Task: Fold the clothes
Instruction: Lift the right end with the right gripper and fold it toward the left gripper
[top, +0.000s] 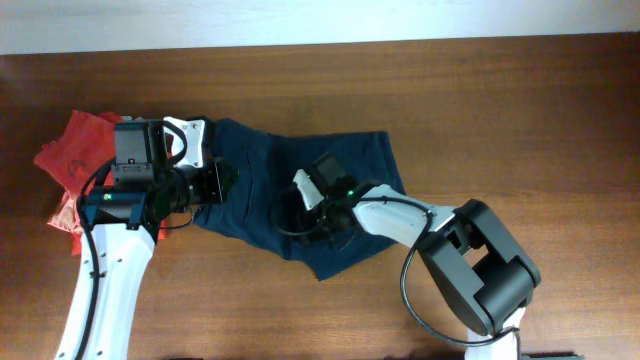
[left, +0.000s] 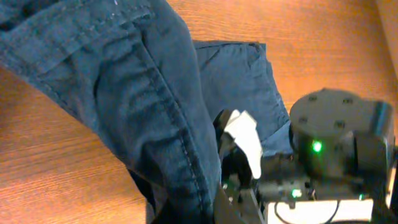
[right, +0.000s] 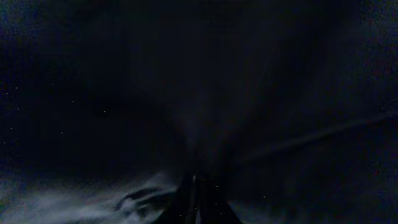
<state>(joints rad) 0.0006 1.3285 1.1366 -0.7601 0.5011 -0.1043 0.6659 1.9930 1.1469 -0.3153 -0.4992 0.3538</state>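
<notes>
The dark navy garment lies wrinkled across the middle of the table. My left gripper is shut on its left edge. In the left wrist view the cloth hangs in a lifted fold that runs down into the jaws. My right gripper is down in the middle of the garment, with cloth bunched around it. The right wrist view is almost all dark cloth, and the fingers meet at the bottom, pinched on a fold.
A pile of red-coral garments lies at the far left, partly under my left arm. Bare wooden table stretches to the right and behind. The right arm's wrist with a green light sits close in the left wrist view.
</notes>
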